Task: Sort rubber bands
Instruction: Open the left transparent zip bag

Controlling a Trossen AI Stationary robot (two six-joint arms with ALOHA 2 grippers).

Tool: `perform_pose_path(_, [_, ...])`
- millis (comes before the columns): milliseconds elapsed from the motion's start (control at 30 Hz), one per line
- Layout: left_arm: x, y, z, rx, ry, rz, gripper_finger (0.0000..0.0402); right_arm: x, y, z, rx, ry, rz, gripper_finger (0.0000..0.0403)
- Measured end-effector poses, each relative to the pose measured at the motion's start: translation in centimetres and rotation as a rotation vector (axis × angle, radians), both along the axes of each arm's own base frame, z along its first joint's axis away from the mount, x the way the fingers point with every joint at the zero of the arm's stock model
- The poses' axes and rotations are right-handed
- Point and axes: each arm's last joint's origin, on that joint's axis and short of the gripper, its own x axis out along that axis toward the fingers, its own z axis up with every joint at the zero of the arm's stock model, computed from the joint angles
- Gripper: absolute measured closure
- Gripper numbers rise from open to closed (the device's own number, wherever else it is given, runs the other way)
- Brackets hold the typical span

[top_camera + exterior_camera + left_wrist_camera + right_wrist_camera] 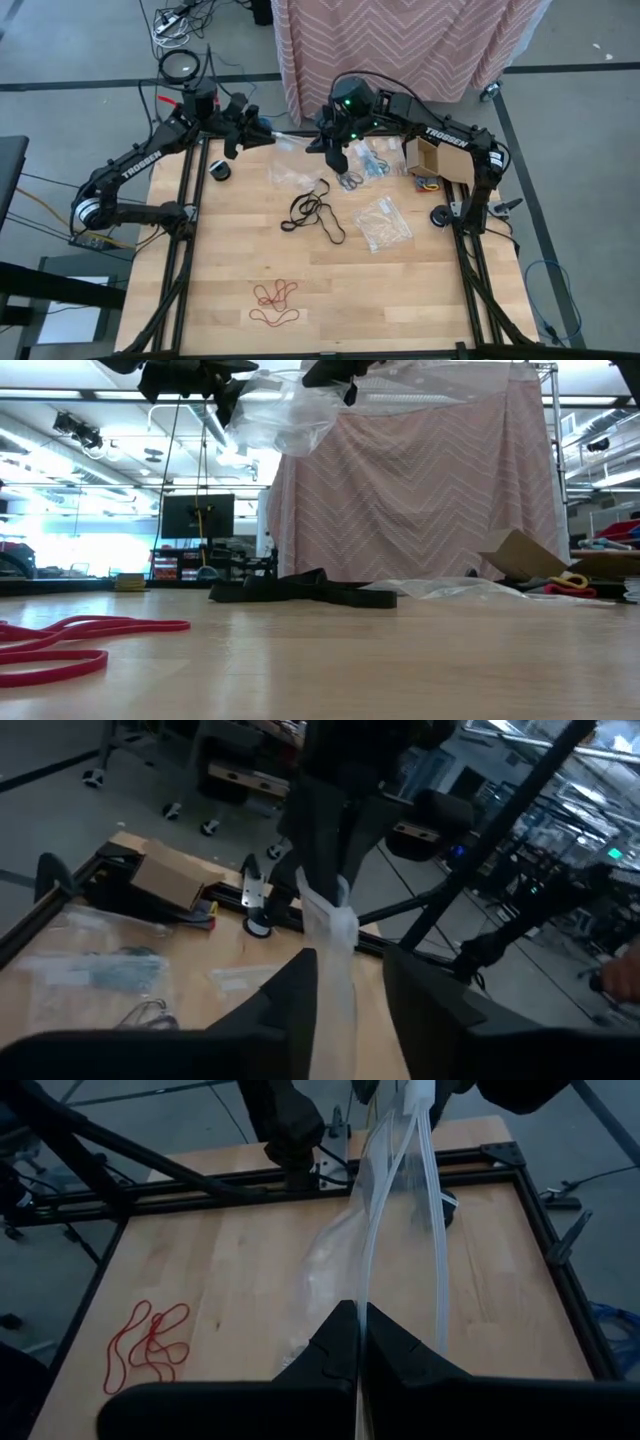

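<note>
A clear plastic bag point(290, 138) hangs high over the table's far edge between my two grippers. My right gripper point(360, 1342) is shut on one end of it. My left gripper point(350, 982) stands open, with the bag's bunched other end point(335, 945) passing between its fingers. Black rubber bands point(315, 212) lie mid-table, also seen as a dark heap of bands point(300, 590) in the low view. Red rubber bands point(275, 300) lie near the front edge. Dark bands point(350, 181) lie below the right gripper. My left gripper has the bag's bunched strip point(330, 970) between its fingers, lying against the inner side of one finger point(298, 988). A gap shows toward the other finger, and I cannot tell whether both touch it. My right gripper pinches a thin edge of the bag point(362, 1305) between its two shut fingers. It comes from the table's right, slanting down. The bag runs from there to the left gripper in drawn folds, clear of the table.
More clear bags lie on the table: one at the right point(383, 222), one with teal contents point(372, 160) at the far edge, and a flat bag point(290, 175). An open cardboard box point(435, 155) sits at the far right. A pink cloth point(420, 480) hangs behind the table.
</note>
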Motion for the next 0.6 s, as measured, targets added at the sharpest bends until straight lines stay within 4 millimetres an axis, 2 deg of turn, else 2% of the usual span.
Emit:
perform_pose_path(267, [0.58,-0.38,-0.18,0.019,0.001,-0.025,0.0311,0.0,0.0,0.01,0.0,-0.001,0.0,0.0403])
perform_pose_path(600, [0.89,-0.3,-0.35,0.03,0.01,0.011,0.0329,0.04,-0.01,0.06,-0.001,-0.007,0.0,0.0403])
